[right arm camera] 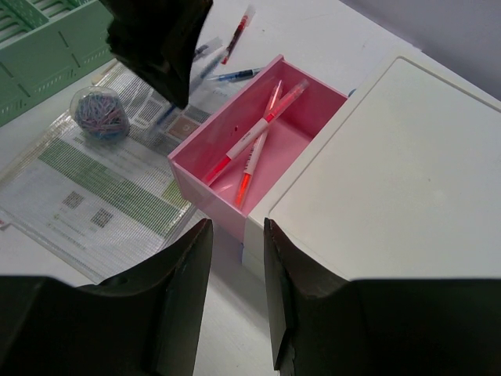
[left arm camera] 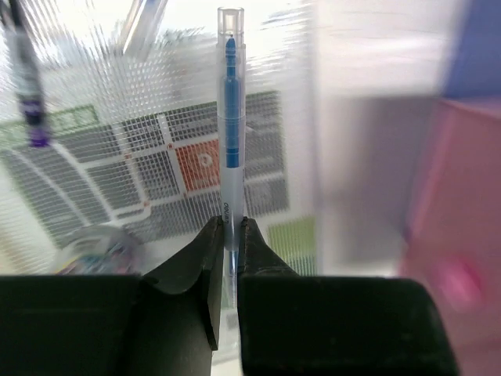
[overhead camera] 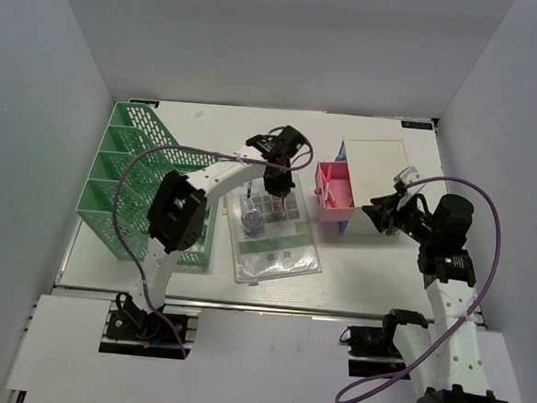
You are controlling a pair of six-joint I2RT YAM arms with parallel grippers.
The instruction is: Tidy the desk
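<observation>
The worktop (overhead camera: pixel 384 265) filled the middle of the overhead view, under everything else. At its left stood the green rack (overhead camera: pixel 150 184), clear of any likely trouble. Near the centre, the left tool (left arm camera: pixel 231 227) was clamped on the very end of a blue pen (left arm camera: pixel 229 117), which stuck straight out over a clear plastic sleeve (left arm camera: pixel 117 180). That hold looked thin. With so little of the barrel between the jaws, the pen could swivel or slip out during a carry and drop back onto the sleeve or roll away. A ball of paper clips (overhead camera: pixel 253 221) lay on the sleeve just beside this arm, and a low sweep might knock it. Further right, the pink drawer (right arm camera: pixel 211 200) stood open from the white box (right arm camera: pixel 391 172), with red pens (right arm camera: pixel 254 145) inside. The right tool (right arm camera: pixel 239 235), jaws apart and empty, hovered by the drawer's front. If both arms reached for the drawer together they could collide, or the long pen could catch the drawer wall.
</observation>
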